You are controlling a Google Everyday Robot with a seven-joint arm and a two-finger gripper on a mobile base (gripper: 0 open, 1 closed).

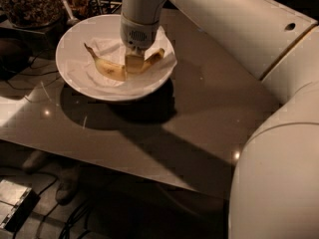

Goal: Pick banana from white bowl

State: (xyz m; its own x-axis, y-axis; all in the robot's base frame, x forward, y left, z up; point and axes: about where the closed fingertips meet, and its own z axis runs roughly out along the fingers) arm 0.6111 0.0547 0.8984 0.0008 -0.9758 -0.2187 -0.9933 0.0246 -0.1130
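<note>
The banana (110, 69) is in the white bowl (67, 71), which has a soft bed of crumpled white napkin (107, 46). The napkin is likely there to keep the fruit from sliding on the shiny bowl. The banana has its dark stem at the left and its other end at the right. The bowl sits near the far left corner of the brown table (199, 113). Behind it is a dark bowl of nuts (25, 4) (that one is not part of the job).

The big white arm (224, 14) reaches across from the right and points the gripper (133, 64) straight down into the bowl. Coming from above makes sense, because the bowl's sides would block a grab from the side. The gripper is right over the middle of the banana. That is a good spot, since the fruit should balance there and not tip when lifted.

The pale yellow tip of the gripper covers the banana's middle and seems to touch it. How wide the gripper is, and whether it is pinching the banana yet, cannot be told from here. Whether the banana has come off the napkin at all cannot be told either, but it is not lifted out of the bowl yet.
</note>
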